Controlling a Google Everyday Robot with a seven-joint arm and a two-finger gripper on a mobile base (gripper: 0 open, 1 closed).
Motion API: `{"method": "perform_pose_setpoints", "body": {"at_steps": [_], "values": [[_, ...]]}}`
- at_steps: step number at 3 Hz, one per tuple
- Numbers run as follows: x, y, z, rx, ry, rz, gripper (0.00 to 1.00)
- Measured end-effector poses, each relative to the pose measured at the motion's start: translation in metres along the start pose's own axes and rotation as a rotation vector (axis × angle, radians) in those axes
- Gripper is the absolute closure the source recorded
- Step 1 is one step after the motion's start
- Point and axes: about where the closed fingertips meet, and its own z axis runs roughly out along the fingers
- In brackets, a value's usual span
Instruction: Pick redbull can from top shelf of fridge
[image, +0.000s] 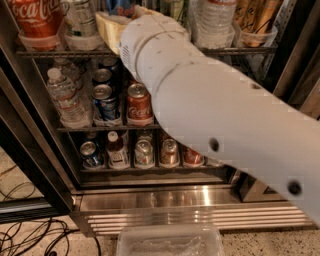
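The redbull can (121, 6), blue with red lettering, is held in my gripper at the top shelf (235, 50) of the fridge (200, 197). Only its lower part shows at the frame's top edge. My gripper (113, 29), cream-coloured, is at the end of the white arm (215, 110). It is at the top shelf, closed around the can, and hides the can's base. The arm reaches in from the lower right.
On the top shelf stand a Coca-Cola bottle (31, 17), clear bottles (215, 20) and tan cans (257, 17) in plastic holders. Lower racks hold short cans (138, 104) and a water bottle (62, 95). A clear plastic bin (170, 241) and cables (30, 235) lie on the floor.
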Motion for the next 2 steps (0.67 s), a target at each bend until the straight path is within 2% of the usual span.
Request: {"method": "perform_pose_setpoints", "body": {"at_steps": [1, 2], "values": [[0.023, -0.007, -0.028, -0.026, 0.106, 0.075, 1.00], [0.025, -0.031, -0.037, -0.013, 0.133, 0.128, 1.00]]}}
